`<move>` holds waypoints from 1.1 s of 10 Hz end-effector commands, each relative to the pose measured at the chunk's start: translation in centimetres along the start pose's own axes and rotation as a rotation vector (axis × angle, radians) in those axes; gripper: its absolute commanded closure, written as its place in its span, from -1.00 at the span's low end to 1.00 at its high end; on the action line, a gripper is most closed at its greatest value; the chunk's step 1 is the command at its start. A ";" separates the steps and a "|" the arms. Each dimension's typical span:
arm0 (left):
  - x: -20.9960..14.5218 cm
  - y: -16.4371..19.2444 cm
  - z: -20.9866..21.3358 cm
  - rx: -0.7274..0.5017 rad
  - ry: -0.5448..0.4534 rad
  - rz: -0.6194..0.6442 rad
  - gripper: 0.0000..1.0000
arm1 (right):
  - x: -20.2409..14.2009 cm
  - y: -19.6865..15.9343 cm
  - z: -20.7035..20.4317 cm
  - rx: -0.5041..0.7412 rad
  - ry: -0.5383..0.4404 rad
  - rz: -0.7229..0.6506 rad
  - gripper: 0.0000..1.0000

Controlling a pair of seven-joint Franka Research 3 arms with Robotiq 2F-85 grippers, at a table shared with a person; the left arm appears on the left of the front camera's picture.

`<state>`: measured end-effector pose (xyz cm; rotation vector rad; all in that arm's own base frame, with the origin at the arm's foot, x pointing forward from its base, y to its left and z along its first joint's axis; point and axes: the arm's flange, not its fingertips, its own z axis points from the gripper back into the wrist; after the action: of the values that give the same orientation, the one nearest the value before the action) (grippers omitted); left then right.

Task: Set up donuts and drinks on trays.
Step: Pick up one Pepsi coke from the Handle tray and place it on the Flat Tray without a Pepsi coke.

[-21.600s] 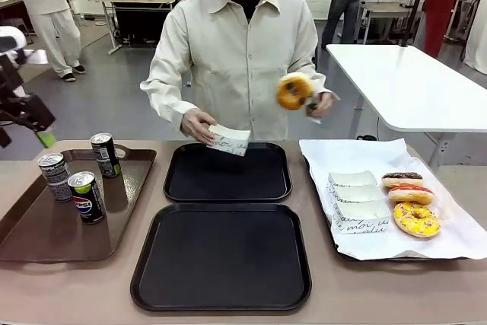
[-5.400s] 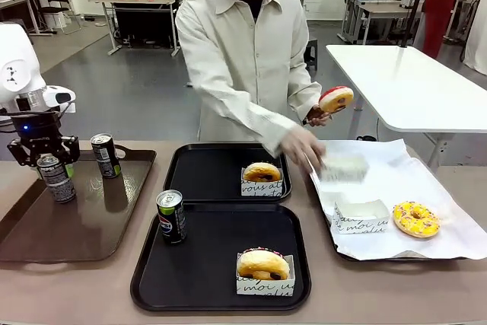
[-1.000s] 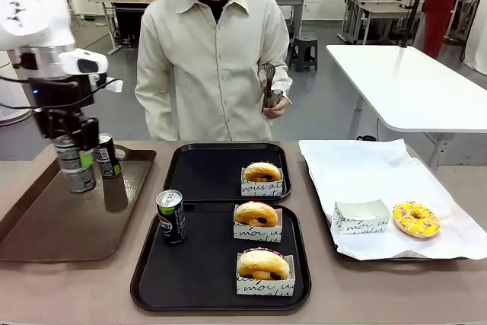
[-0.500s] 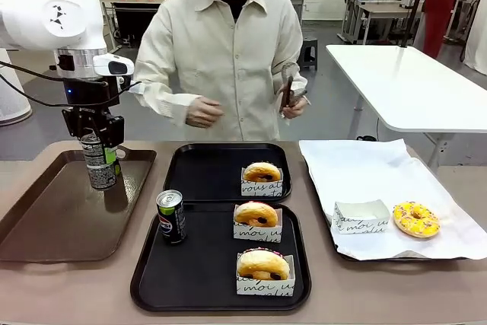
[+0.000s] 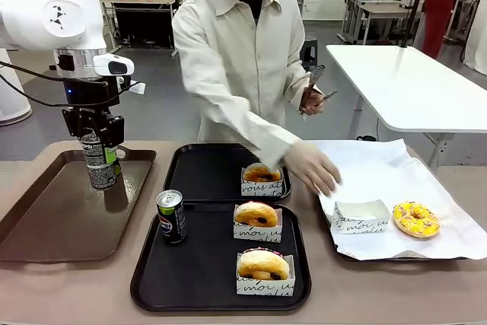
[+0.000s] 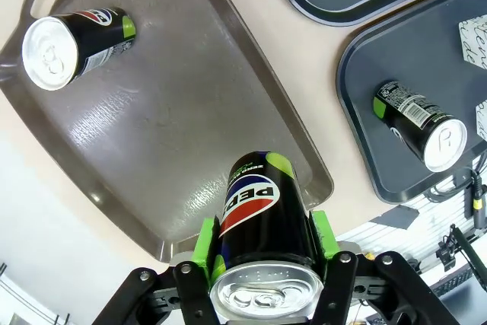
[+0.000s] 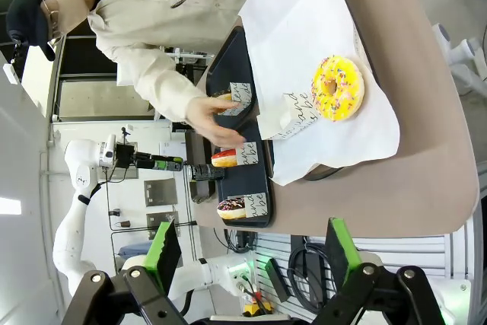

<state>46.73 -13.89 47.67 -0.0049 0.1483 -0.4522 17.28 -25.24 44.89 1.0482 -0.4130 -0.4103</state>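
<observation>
My left gripper [image 5: 99, 150] is shut on a dark drink can [image 5: 100, 167], held upright just above the brown tray [image 5: 53, 218]. In the left wrist view the green pads [image 6: 205, 240] clamp that can [image 6: 259, 211]. A Pepsi can [image 5: 171, 216] and two boxed donuts [image 5: 256, 221] [image 5: 265, 272] stand on the near black tray [image 5: 198, 272]. One boxed donut [image 5: 261, 179] sits on the far black tray [image 5: 205, 173]. My right gripper [image 7: 251, 264] is open and holds nothing, well away from the table.
Another can [image 6: 72, 36] stands on the brown tray. On the white-paper-lined tray [image 5: 380, 165] lie an empty box [image 5: 361, 216] and a yellow donut [image 5: 415, 219]. The person's hand [image 5: 312, 167] reaches over it; the other hand holds tongs [image 5: 313, 85].
My left arm carried the can rightward along the brown tray, then stopped. The person leaned in and stretched a hand out toward the empty box.
</observation>
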 end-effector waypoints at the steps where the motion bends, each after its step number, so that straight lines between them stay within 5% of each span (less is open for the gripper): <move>1: 0.0 0.0 0.0 0.000 0.000 0.000 -0.17 | 0.0 0.0 0.1 0.019 -0.001 0.013 -1.00; 11: -0.5 -1.0 0.9 0.033 -0.078 -0.039 -0.17 | 0.0 0.0 0.1 0.019 -0.001 0.013 -1.00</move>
<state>46.66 -14.46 48.39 -0.0028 0.0992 -0.4752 17.28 -25.24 44.89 1.0482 -0.4130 -0.4103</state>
